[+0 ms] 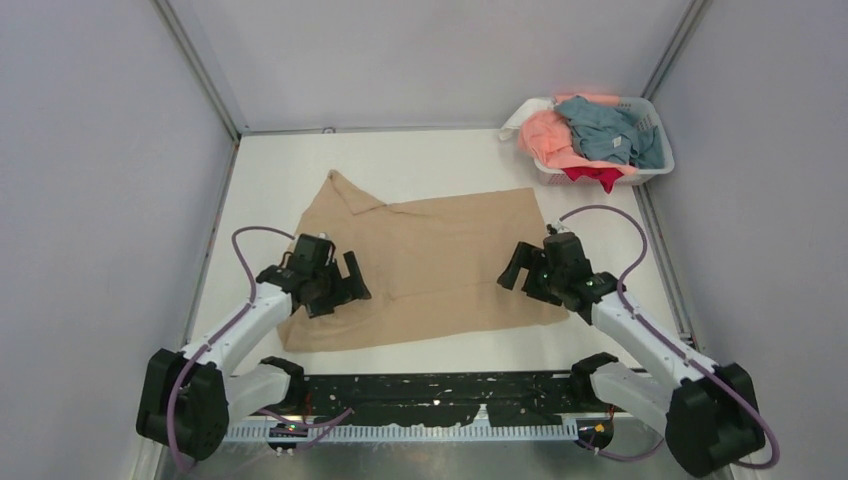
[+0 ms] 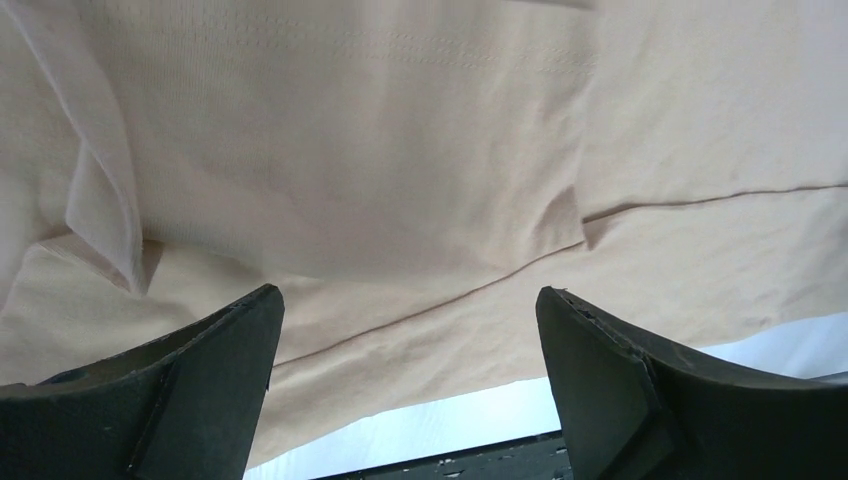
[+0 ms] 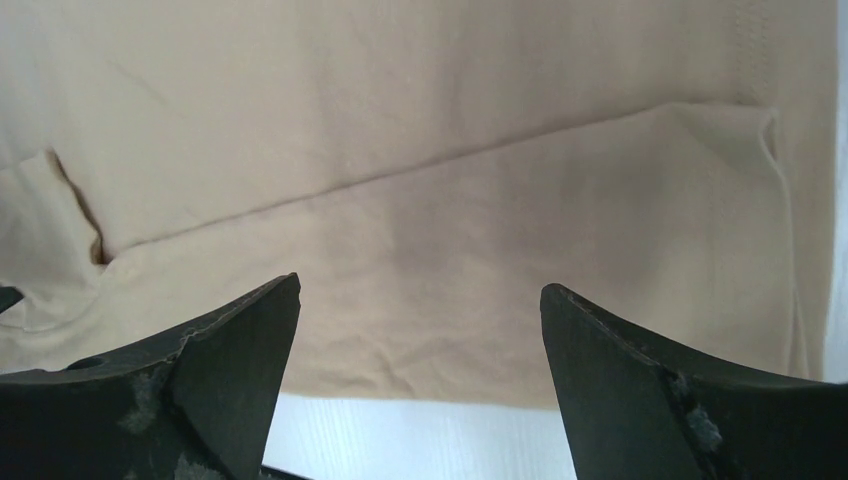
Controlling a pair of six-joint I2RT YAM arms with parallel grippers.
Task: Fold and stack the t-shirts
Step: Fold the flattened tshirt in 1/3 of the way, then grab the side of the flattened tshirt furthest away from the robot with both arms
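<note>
A large tan-beige t-shirt lies spread flat on the white table, partly folded, with a sleeve peak at its far left. It fills the left wrist view and the right wrist view. My left gripper is open and empty, hovering over the shirt's near left part. My right gripper is open and empty over the shirt's near right edge. Salmon-pink, grey-blue and red shirts lie bunched in the basket.
A white slotted plastic basket stands at the far right corner. A black strip runs along the table's near edge between the arm bases. Grey walls enclose the table on three sides.
</note>
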